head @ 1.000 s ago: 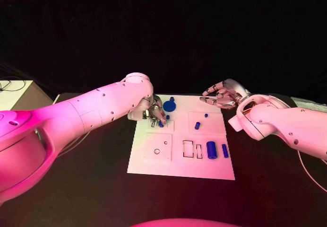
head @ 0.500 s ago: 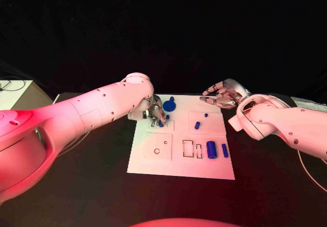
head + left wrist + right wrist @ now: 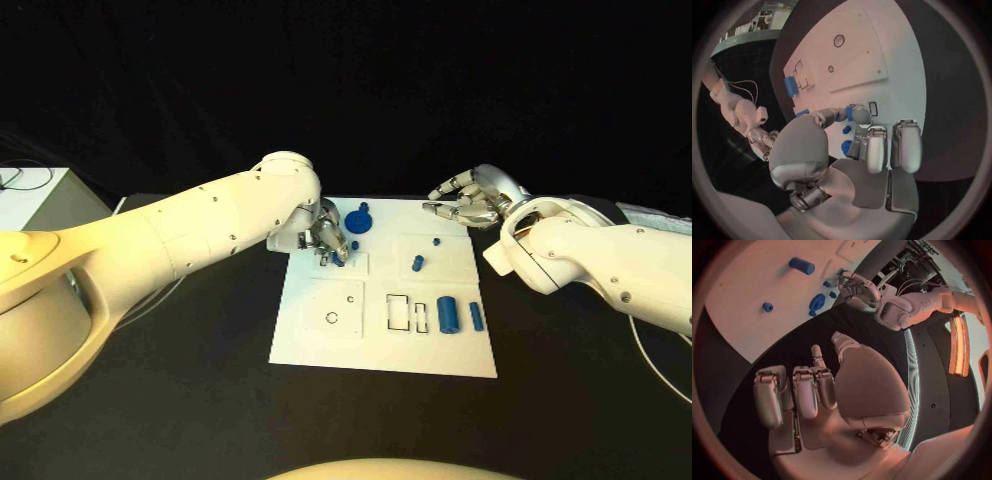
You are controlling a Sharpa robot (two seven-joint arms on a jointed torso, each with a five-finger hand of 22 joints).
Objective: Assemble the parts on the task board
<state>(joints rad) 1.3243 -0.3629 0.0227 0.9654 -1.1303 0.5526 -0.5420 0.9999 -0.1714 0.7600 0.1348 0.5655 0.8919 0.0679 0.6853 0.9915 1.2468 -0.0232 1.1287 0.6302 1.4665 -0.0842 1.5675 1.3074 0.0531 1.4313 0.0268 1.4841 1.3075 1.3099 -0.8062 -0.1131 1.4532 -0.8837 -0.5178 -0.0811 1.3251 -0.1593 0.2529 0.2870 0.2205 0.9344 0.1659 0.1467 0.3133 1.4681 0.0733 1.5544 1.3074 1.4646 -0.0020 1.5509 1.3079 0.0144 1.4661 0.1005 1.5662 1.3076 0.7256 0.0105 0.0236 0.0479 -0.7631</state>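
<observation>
Black table (image 3: 173, 400) carries the white task board (image 3: 382, 345). Left robot hand (image 3: 325, 240) pinches a small blue part (image 3: 846, 129) over the board's far corner; it could slip sideways. Right robot hand (image 3: 464, 205) hovers curled, empty, off-board.

Parts (image 3: 449, 316) on task board (image 3: 378, 350), mid-table (image 3: 173, 400)

Bright overhead light on a dark backdrop; wrist views bend straight edges.
</observation>
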